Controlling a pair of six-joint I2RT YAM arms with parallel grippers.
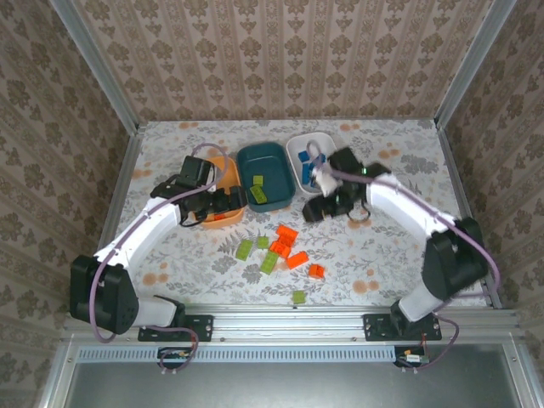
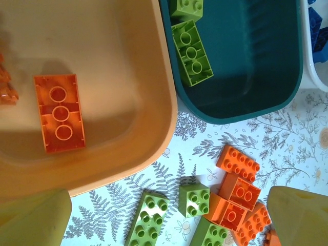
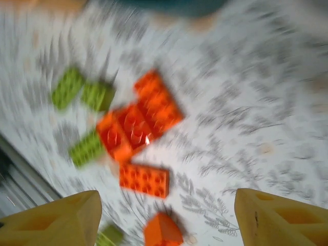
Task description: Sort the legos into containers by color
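The floral worktop (image 1: 399, 255) carries an orange dish (image 2: 113, 61), a teal dish (image 2: 256, 66) and a white dish (image 1: 319, 137). The left end effector (image 2: 164, 225) hangs spread and empty by the orange dish's corner. The right end effector (image 3: 169, 223) gapes, empty, above the loose orange and green bricks (image 1: 289, 246). They look light, rigid and slick, so I'd pinch across the flat sides. I can read no writing.

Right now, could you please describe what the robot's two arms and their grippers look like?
Both the left arm and the right arm have white shells between black joints and black bases. A lilac cable loops along each. In the wrist views, the left gripper's fingers and the right gripper's fingers are blunt yellow wedges.
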